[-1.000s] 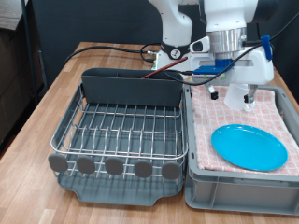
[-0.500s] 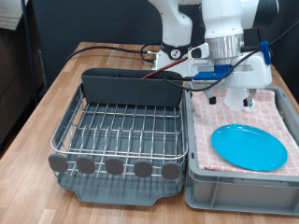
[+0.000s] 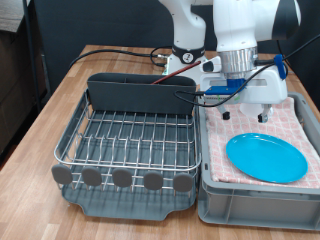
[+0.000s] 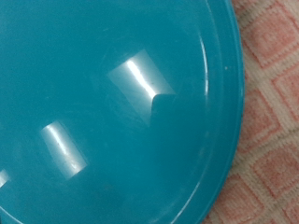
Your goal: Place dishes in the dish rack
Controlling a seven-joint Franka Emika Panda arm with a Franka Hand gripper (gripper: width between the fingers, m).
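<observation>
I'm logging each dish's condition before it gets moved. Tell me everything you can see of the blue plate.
The plate is round, flat and light blue-teal, with a glossy, plastic-looking surface showing bright reflections and a shallow raised rim. It lies flat on the pink checked cloth inside the grey bin, at the exterior view's right of the dish rack. Nothing rests on it; the hand hangs above, apart from it.

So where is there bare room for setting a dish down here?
The dish rack's wire grid is bare from the cutlery box to the round tabs. The bin's checked cloth is free beside the plate, under the gripper.
</observation>
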